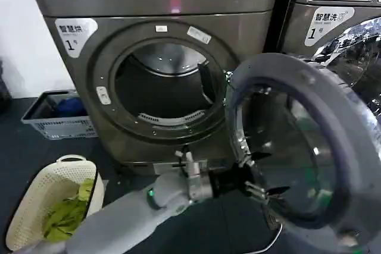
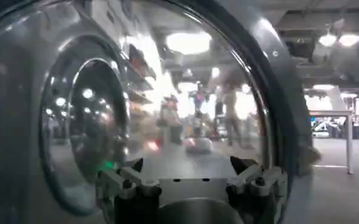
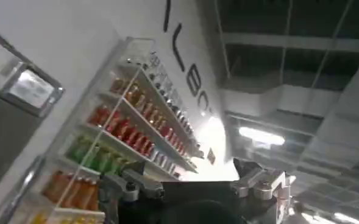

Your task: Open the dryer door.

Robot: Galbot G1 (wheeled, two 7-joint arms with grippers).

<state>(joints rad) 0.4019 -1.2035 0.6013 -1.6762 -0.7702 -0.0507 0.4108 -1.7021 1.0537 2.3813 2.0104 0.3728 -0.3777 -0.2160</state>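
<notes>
1 arm worked: the left gripper (image 1: pixel 262 175), fingers spread, pressed the dryer door's (image 1: pixel 333 117) inner face, holding it swung wide.

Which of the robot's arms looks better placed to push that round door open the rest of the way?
The left. Its gripper is open right at the dryer door, against the lower inner side, and the door already stands swung out. The right gripper points up towards ceiling and shelves.
</notes>
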